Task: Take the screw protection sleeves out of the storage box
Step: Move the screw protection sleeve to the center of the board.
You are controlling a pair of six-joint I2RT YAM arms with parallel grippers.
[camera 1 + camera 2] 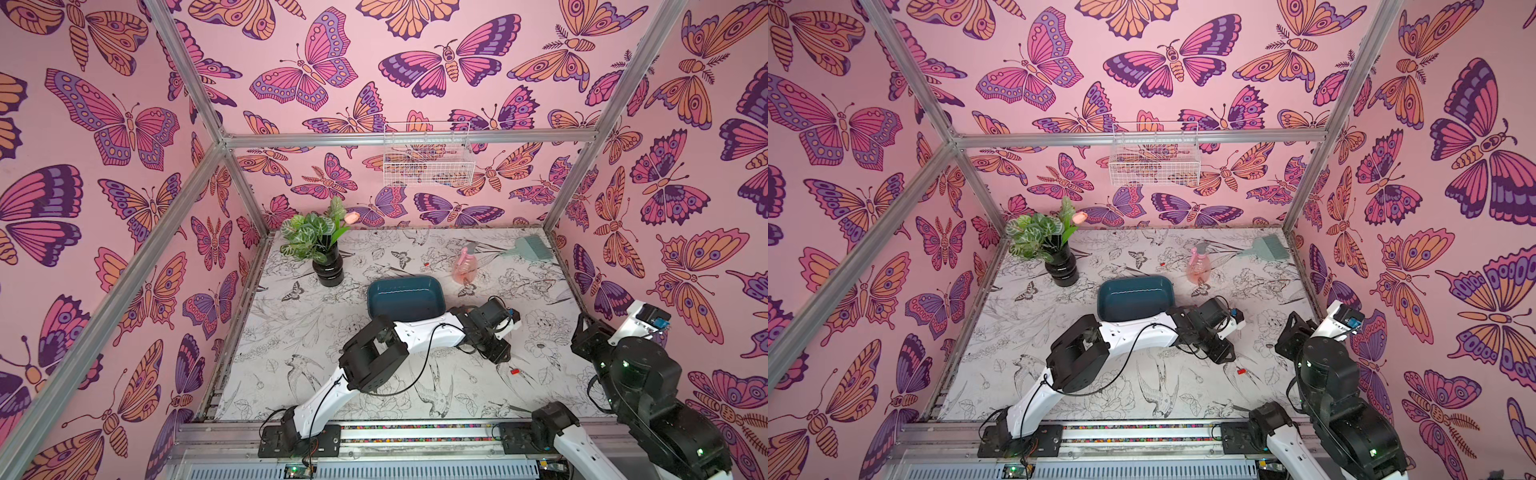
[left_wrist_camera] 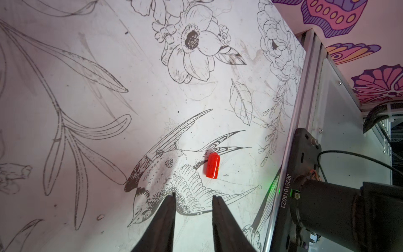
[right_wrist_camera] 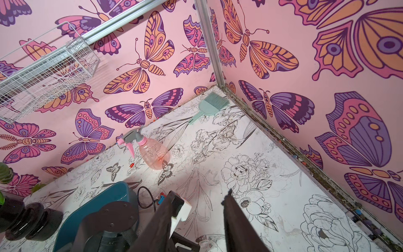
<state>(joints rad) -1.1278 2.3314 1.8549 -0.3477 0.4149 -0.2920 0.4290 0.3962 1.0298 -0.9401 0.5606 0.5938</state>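
The storage box [image 1: 405, 297] [image 1: 1136, 297], a shallow teal tray, sits mid-table, and my left arm crosses its near edge. No red shows in the part of it that I can see. One red screw protection sleeve [image 2: 212, 165] [image 1: 515, 371] [image 1: 1240, 371] lies on the table just beyond my left gripper [image 2: 194, 196], which hangs open and empty above the table. A second sleeve [image 1: 426, 264] [image 3: 131, 165] lies behind the box, near the spray bottle. My right gripper [image 3: 200, 193] is raised at the right side, open and empty.
A black vase with a plant [image 1: 328, 266] stands back left. A pink spray bottle [image 1: 465, 266] and a green brush [image 1: 532, 247] are back right. A white wire basket [image 1: 428, 160] hangs on the back wall. The right arm's base [image 2: 305, 163] is close to the left gripper.
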